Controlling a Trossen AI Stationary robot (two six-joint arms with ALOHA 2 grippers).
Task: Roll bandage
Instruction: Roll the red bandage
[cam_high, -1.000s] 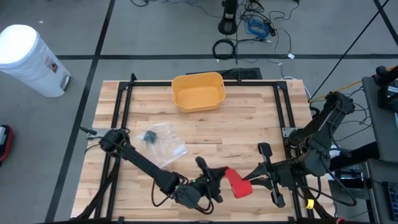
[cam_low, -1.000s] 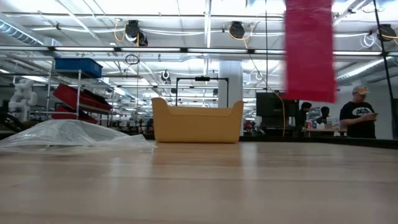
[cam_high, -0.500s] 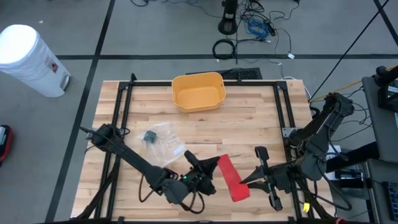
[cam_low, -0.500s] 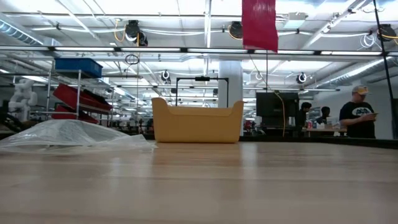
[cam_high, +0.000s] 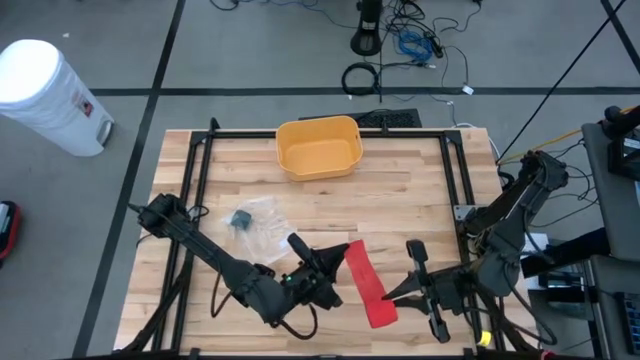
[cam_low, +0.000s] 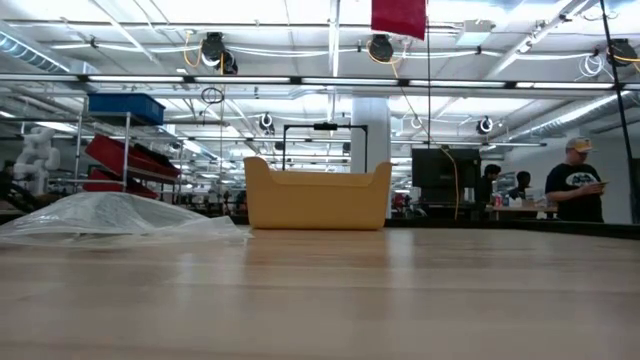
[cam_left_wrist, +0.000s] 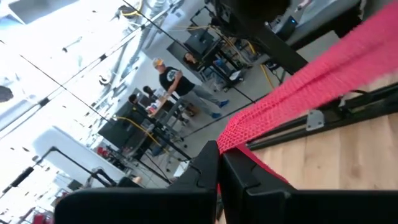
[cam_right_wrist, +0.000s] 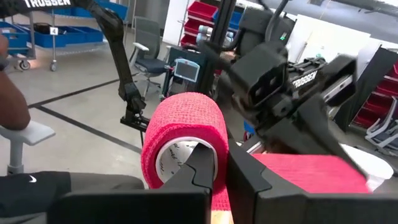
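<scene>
The red bandage is held in the air above the front edge of the desk, stretched as a flat strip between the two arms. The right pincer is closed on the roll end (the roll with its white core shows clamped between the fingers in the right wrist view) at the strip's nearer end. The left pincer is closed on the free tail at the far end.

The strip's long axis runs diagonally, from the left pincer down toward the front right corner. Winding depends on this line: the roll lies at the right pincer, so the loose length extends from it toward the left arm, which must keep tension.
</scene>
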